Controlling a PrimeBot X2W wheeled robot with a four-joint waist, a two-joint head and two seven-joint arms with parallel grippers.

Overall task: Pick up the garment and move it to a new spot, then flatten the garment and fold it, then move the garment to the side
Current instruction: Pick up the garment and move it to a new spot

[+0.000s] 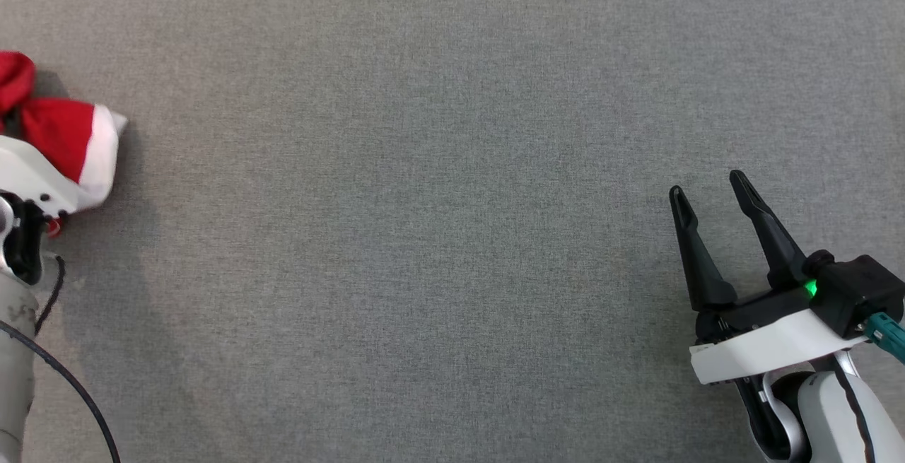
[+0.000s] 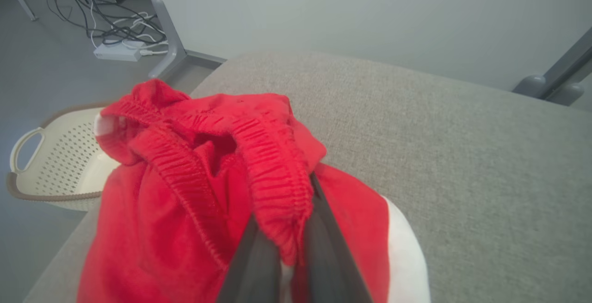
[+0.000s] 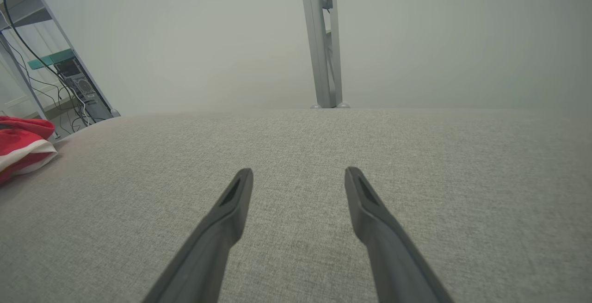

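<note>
The garment (image 1: 67, 139) is red with a white band, bunched at the far left edge of the grey cloth surface (image 1: 424, 201). In the left wrist view the garment (image 2: 194, 192) has a ribbed red waistband, and my left gripper (image 2: 289, 229) is shut on a fold of that waistband, its two dark fingers pressed together under the cloth. In the head view the left arm's white wrist covers part of the garment, hiding the fingers. My right gripper (image 1: 708, 191) stands open at the lower right, well away from the garment, with nothing between its fingers (image 3: 236, 196). The garment (image 3: 23, 148) lies far left there.
A cream perforated laundry basket (image 2: 51, 159) stands on the floor beyond the surface's left edge. Cables and a power strip (image 2: 118, 51) lie on the floor near a grey frame leg. A grey post (image 3: 323, 39) rises behind the far edge.
</note>
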